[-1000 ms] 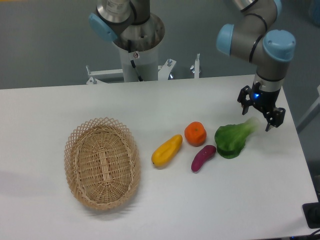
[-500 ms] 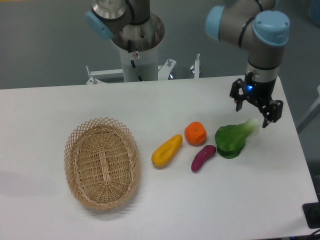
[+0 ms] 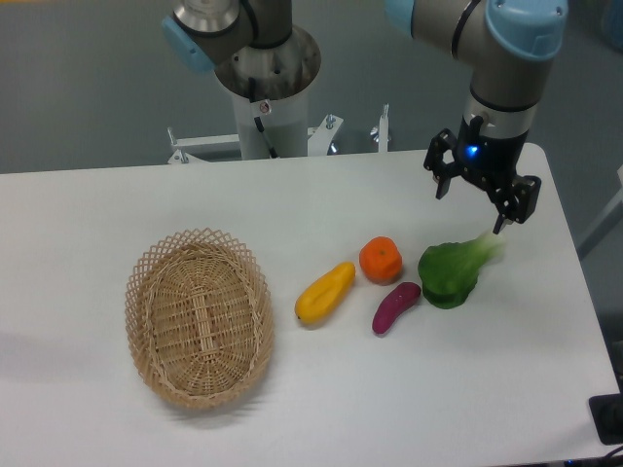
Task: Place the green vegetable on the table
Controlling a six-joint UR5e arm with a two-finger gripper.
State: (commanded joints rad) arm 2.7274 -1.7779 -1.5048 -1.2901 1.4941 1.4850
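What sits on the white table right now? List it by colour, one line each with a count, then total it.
Green vegetable: 1
Orange fruit: 1
Yellow fruit: 1
Purple piece: 1
Tan wicker basket: 1
Total: 5

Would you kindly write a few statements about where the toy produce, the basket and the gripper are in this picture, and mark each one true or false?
1. The green vegetable lies on the table, outside the wicker basket. True.
2. The gripper is shut on the green vegetable. False: its fingers are apart and hold nothing, and it sits above the pale stalk end.
3. The wicker basket holds the orange. False: the basket has nothing in it; the orange sits on the table.
4. The purple piece lies between the yellow fruit and the green vegetable. True.
5. The basket is right of all the produce. False: it is left of it.
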